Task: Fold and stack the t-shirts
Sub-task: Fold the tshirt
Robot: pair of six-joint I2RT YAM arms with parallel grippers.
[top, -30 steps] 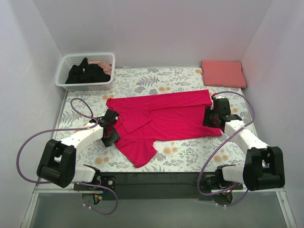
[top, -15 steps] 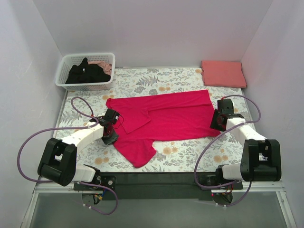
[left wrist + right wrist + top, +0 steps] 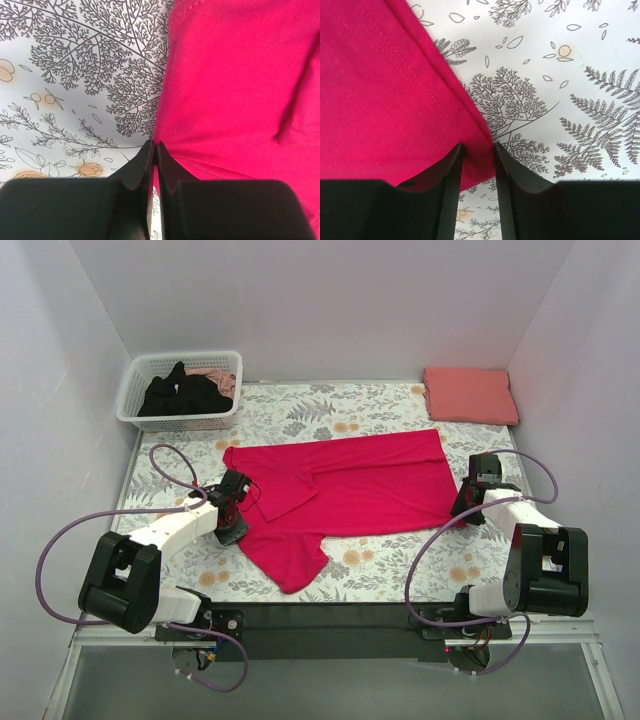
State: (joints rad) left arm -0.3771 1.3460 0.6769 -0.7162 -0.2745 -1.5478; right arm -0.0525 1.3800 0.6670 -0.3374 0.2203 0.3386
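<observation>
From the top view, the change is on the right. The right tool (image 3: 466,508) has slid outward, off the crimson shirt (image 3: 350,485) and onto its near right corner, and the arm has folded back toward its own base. A second ago it sat further in, covering part of the right hem. Now that hem shows almost down to the corner. The shirt itself has hardly shifted: it lies spread across the middle of the floral surface (image 3: 380,565), one sleeve folded in and a flap trailing toward me. The left tool (image 3: 238,512) has stayed at the shirt's left edge. I read this as a reach for the shirt's corner before the next fold — one side anchored, the other not yet gripped. The salmon shirt (image 3: 470,395) sits folded at the far right corner, and the black shirt (image 3: 180,395) waits in the basket (image 3: 135,410), so most of the task is ahead.

In the left wrist view, the left tool (image 3: 153,146) is clenched, its tips pressed together right on the shirt's edge with a sliver of red between them. I take that as a pinch on the fabric.

In the right wrist view, the right tool (image 3: 479,147) has its tips drawn in narrow, with the stitched hem corner running between them and a crease converging there. It looks to be placed around the corner — not yet closed on it, by the gap.
</observation>
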